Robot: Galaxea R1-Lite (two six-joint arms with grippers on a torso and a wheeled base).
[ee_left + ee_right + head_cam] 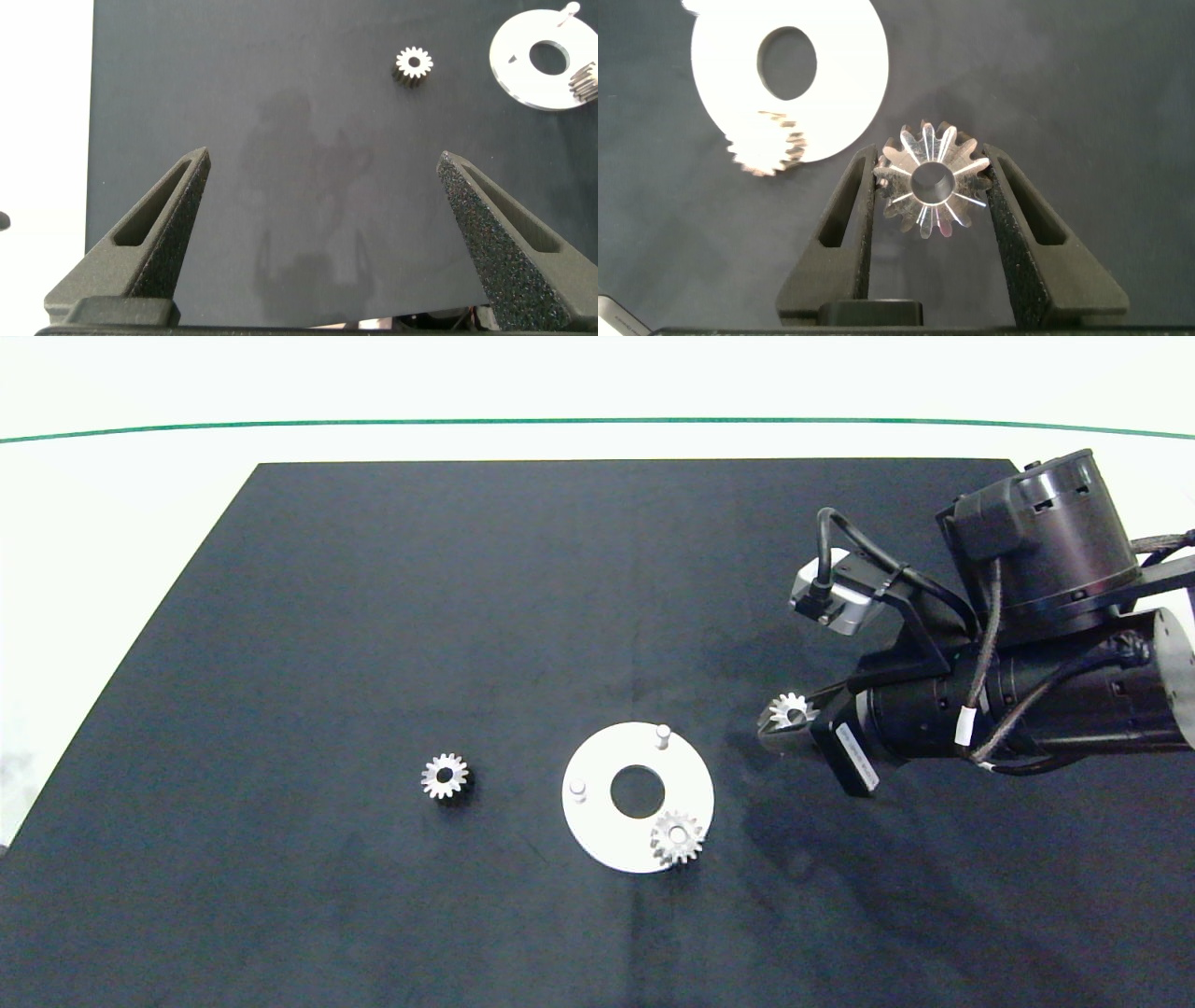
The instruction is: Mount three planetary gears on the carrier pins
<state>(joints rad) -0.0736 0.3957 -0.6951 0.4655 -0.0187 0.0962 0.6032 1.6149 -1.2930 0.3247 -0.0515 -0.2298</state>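
A flat white ring-shaped disc (597,831) lies on the black mat with three carrier pins. One silver planetary gear (676,837) sits on the disc's near-right pin; two pins (663,735) (578,790) stand bare. Another gear (444,776) lies loose on the mat to the disc's left. My right gripper (784,717) hangs just right of the disc, shut on a third gear (931,179) held flat between its fingers (862,201). The left gripper (322,173) is open over bare mat, with the loose gear (412,64) and the disc (523,70) ahead of it; it is outside the head view.
The black mat (327,616) covers most of the white table. A green line (373,427) runs along the table's far side. The right arm's dark body (1027,616) fills the right side of the mat.
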